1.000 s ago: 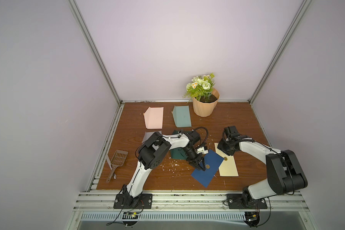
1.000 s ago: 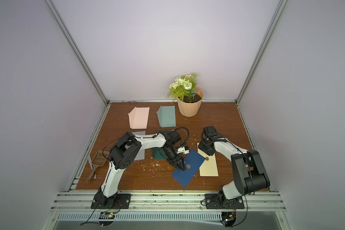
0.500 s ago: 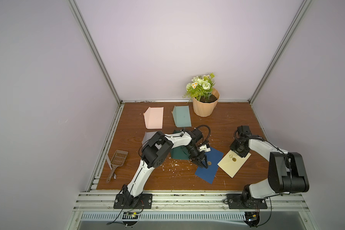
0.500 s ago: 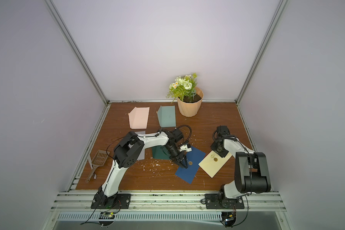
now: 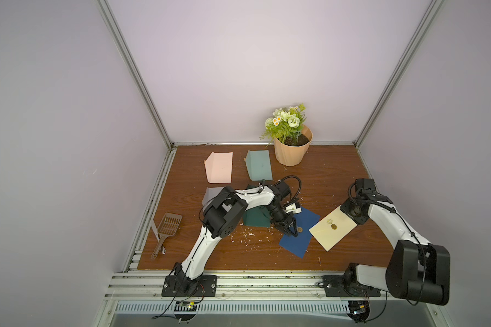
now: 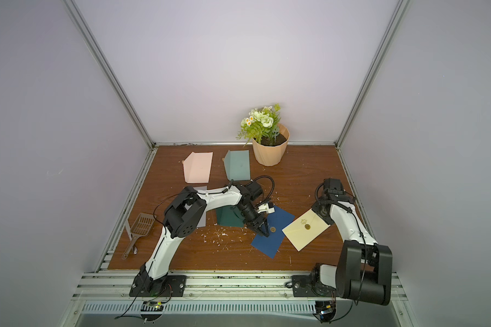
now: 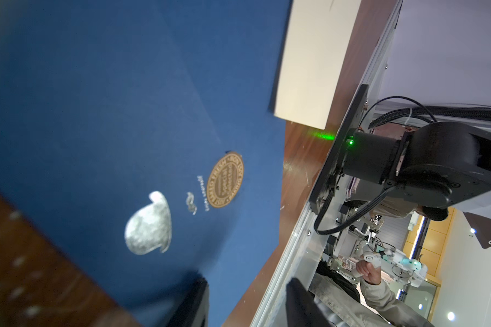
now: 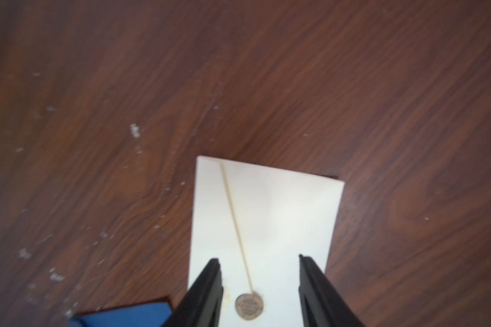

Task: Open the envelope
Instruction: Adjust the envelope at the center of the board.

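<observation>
Near the front middle of the wooden table (image 5: 238, 256), the navy envelope (image 5: 301, 239) (image 6: 271, 239) (image 7: 97, 113) lies flat with its flap shut under a gold seal (image 5: 299, 229) (image 6: 273, 229) (image 7: 225, 179). Its long axis runs on a diagonal, from the back on the right arm's side to the front on the left arm's side. The left gripper (image 5: 292, 233) (image 6: 264, 233) (image 7: 247, 280) reaches in from over the dark green envelope (image 5: 255, 219), pointing down at the navy one's nearer long edge. Its jaws are moderately parted and hold nothing, and the seal sits just past their tips, toward the right arm. That small offset looks like the thing the next move depends on: the tips probably need to get to the flap's point at the seal and under it. The cream envelope (image 5: 328, 236) (image 6: 302, 232) (image 8: 267, 212) lies just beside the navy one on the right arm's side, also sealed. Whether the two touch or overlap at the corner I cannot tell. The right gripper (image 8: 258, 257) hovers over the cream envelope, its jaws about as far apart and empty, with that envelope's own seal between them. So each arm is nearest to its own envelope, and which one is opened first is a guess. I lean toward the navy one.
</observation>
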Controlling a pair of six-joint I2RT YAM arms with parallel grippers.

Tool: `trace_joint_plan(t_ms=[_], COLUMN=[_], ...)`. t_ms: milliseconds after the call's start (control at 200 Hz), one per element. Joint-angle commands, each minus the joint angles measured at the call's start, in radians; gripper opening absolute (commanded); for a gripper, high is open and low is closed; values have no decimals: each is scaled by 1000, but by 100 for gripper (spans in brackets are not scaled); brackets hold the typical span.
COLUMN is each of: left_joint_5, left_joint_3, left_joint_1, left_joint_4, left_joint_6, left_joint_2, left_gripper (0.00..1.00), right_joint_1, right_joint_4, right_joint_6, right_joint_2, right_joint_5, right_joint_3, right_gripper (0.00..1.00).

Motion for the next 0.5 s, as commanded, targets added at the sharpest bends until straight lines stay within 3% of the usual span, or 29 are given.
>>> trace_joint_plan(t_ms=[0,190,495], left_joint_5=[-80,-89,-94], left_joint_3=[6,4,-4], left_joint_1=[1,1,1], left_joint_4=[-7,-7,-7], left_joint_6=[15,15,21], left_joint_2=[33,30,28], left_gripper=[47,47,47], right_joint_1=[85,282,407], right_joint_4=[-8,40,185], right_joint_6=[4,122,216], right_joint_2=[-34,9,65], right_joint_5=[-121,-190,-300], right_joint_3=[26,-9,-99], right_gripper=[47,44,45])
